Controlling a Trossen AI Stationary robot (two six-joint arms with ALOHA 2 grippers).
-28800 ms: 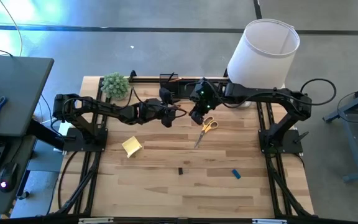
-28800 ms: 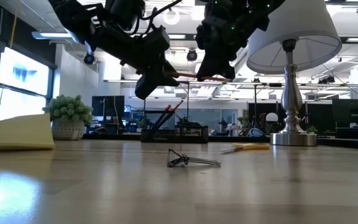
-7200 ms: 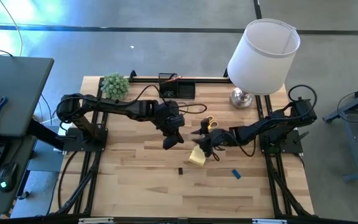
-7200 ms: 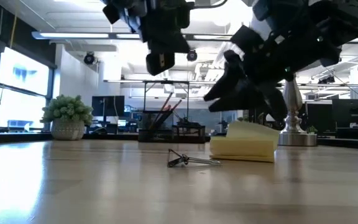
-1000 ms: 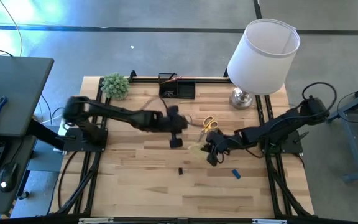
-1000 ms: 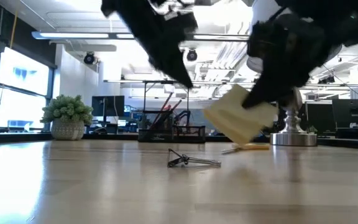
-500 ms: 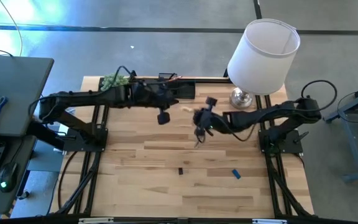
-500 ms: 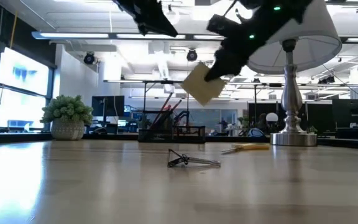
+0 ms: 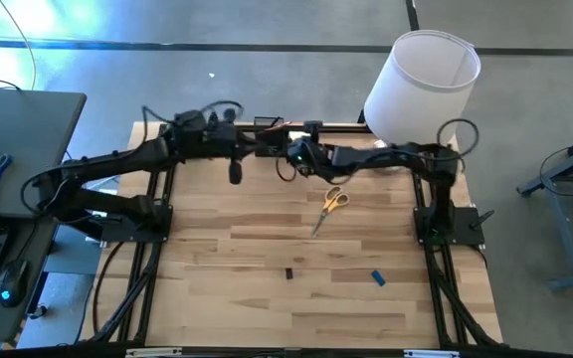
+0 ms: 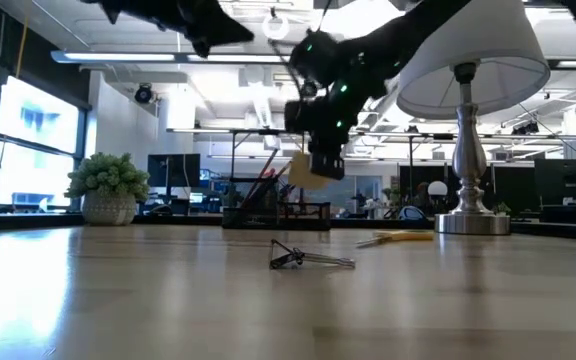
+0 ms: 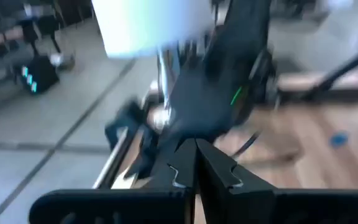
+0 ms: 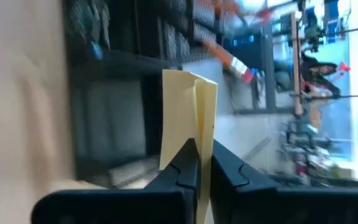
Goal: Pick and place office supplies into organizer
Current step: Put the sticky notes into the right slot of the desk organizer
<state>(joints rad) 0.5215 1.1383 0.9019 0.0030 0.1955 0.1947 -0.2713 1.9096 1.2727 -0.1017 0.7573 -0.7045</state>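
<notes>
Right wrist view, sticky-note pad [image 12: 191,118] pinched in right end effector [image 12: 199,163]

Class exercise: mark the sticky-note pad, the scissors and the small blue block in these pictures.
sticky-note pad [image 12: 188,109]: right wrist view, yellow face above the fingers.
scissors [image 9: 334,200]: high view, yellow handles.
small blue block [image 9: 377,278]: high view, its middle.

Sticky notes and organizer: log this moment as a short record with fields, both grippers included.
held item: sticky notes, pinched in the right gripper
right gripper: shut on the notes, raised beside the organizer at the table's far edge
left gripper: shut, empty, raised near the plant end of the far edge
on table: scissors, blue block, black clip
in organizer: pencils
</notes>
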